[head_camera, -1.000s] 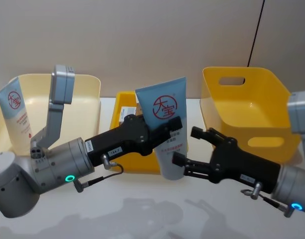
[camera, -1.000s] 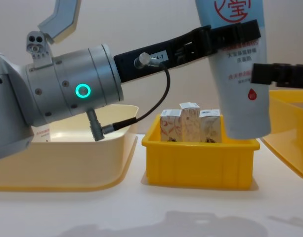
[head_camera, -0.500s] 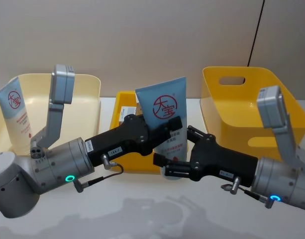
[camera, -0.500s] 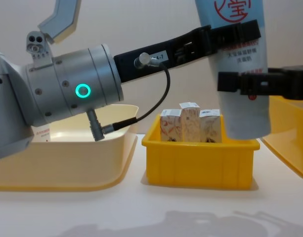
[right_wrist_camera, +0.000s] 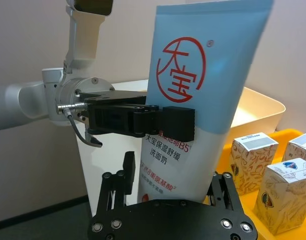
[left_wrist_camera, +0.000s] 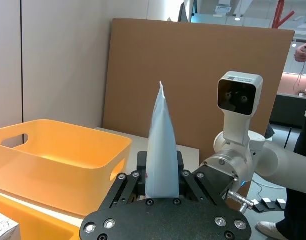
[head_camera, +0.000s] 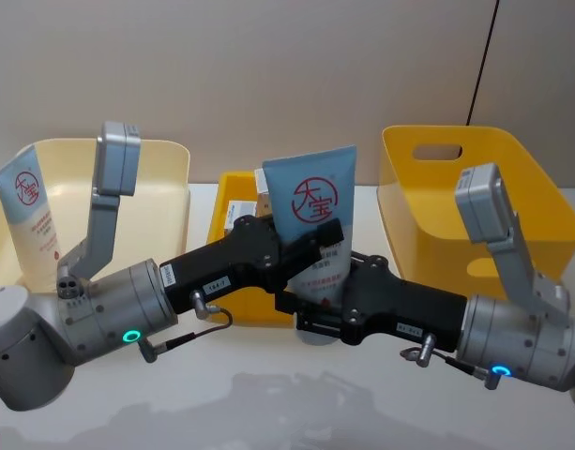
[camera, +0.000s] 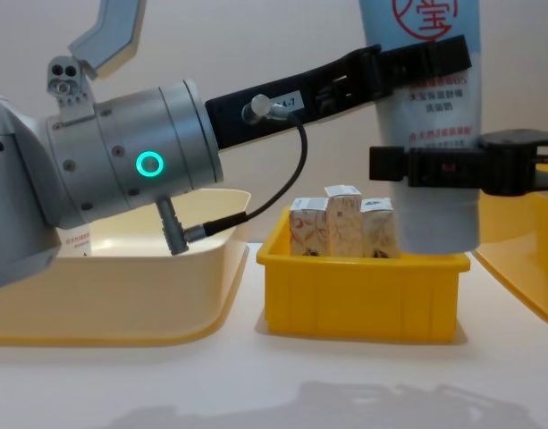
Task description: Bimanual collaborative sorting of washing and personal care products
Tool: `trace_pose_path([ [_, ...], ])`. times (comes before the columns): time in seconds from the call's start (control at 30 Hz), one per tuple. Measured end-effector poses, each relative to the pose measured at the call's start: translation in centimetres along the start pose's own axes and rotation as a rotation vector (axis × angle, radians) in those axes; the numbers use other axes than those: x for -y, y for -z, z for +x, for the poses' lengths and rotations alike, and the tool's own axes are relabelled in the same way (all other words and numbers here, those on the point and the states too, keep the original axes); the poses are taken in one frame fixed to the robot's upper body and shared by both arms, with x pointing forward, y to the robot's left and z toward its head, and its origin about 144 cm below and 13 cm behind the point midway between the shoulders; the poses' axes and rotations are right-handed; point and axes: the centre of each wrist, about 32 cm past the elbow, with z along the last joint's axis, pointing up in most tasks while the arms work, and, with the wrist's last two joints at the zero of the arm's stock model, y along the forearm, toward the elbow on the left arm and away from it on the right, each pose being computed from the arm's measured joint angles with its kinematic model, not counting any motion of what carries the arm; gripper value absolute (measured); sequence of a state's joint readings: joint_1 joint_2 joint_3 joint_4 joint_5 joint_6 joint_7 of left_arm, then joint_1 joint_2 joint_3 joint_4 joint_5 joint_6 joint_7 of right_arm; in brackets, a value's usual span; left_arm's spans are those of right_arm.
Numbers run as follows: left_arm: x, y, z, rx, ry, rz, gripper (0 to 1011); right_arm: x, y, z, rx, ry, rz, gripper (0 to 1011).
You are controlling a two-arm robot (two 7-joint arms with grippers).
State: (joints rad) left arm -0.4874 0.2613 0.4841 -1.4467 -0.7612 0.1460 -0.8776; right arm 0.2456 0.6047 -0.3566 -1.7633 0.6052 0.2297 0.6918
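A pale-blue tube [head_camera: 310, 202] with a red ringed logo stands upright in the air above the small yellow bin [camera: 358, 295]. My left gripper [head_camera: 315, 242] is shut on its middle, also seen from the chest [camera: 425, 58]. My right gripper [head_camera: 310, 314] has come in from the right, and its fingers are still open around the tube's lower part [right_wrist_camera: 182, 165]. A second tube [head_camera: 29, 220] leans in the cream tray [head_camera: 165, 159] at the left. Small white cartons [camera: 345, 223] with orange swirl print stand in the small yellow bin.
A large yellow bin [head_camera: 475, 206] with a handle slot stands at the right, behind my right arm. The small yellow bin sits between it and the cream tray. White tabletop lies open in front of all three containers.
My right gripper slid left until its fingers surround the tube's lower part. The tube shifted slightly. My left gripper kept its hold and place.
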Motion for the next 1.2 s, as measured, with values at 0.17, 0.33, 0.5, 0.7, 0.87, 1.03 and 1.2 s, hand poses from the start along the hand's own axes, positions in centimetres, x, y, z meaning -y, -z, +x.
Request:
trace_pose_path([
  [0.17,0.0,0.0,0.0,0.0,0.0,0.0,282,-0.17,0.0,0.03,0.002,-0.004,-0.003,681],
  [0.33,0.01,0.0,0.0,0.0,0.0,0.0,282,-0.29,-0.02,0.04,0.003,-0.008,-0.005,638],
  [0.5,0.01,0.0,0.0,0.0,0.0,0.0,282,-0.38,-0.01,0.06,0.005,-0.01,-0.007,608],
  [0.7,0.02,0.01,-0.01,0.0,0.0,0.0,340,-0.46,-0.01,0.06,0.005,-0.013,-0.008,570],
  [0.87,0.01,0.01,-0.01,0.0,0.0,0.0,489,-0.51,-0.01,0.06,0.006,-0.015,-0.009,538],
  [1.03,0.01,0.0,0.0,0.0,0.0,0.0,629,-0.52,0.0,0.07,0.006,-0.015,-0.009,509],
  [1.2,0.01,0.0,0.0,0.0,0.0,0.0,793,-0.53,0.0,0.07,0.006,-0.016,-0.009,486],
])
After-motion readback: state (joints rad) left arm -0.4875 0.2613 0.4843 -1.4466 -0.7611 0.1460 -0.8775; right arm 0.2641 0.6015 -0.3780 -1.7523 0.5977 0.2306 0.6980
